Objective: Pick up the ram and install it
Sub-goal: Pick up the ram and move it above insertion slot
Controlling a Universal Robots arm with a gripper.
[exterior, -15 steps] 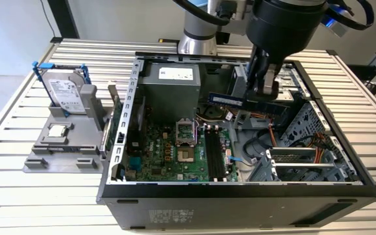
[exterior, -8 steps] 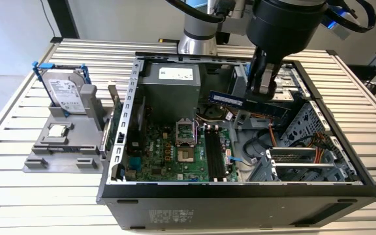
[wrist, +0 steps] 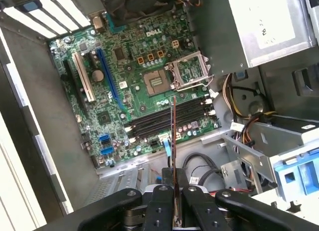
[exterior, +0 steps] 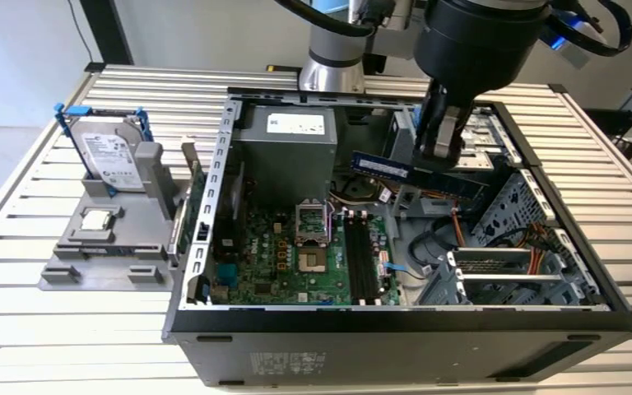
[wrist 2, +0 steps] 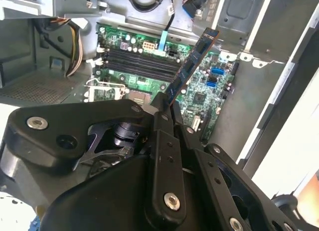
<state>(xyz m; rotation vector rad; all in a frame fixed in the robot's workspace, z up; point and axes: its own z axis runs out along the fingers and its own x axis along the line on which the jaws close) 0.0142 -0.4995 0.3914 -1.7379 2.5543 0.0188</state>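
The ram point(exterior: 388, 169) is a long, thin bluish-green stick with dark chips. It hangs level above the open computer case, over the cable area beside the motherboard point(exterior: 277, 259). My gripper point(exterior: 440, 160) is shut on the middle of it. In the second wrist view the ram point(wrist 2: 192, 64) juts out from between the fingers point(wrist 2: 160, 122) at a slant over the board. In the first wrist view the ram point(wrist: 173, 136) shows edge-on. It lies roughly crosswise to the black memory slots point(wrist: 167, 118) and stays clear above them. The slots point(exterior: 362, 255) lie right of the processor socket point(exterior: 312, 226).
A grey power supply point(exterior: 289, 136) fills the case's far corner. A drive cage with cables point(exterior: 513, 271) sits at the exterior view's right. Outside the case, a silver hard drive in a blue frame point(exterior: 109, 152) stands on a grey fixture point(exterior: 102, 251) on the slatted table.
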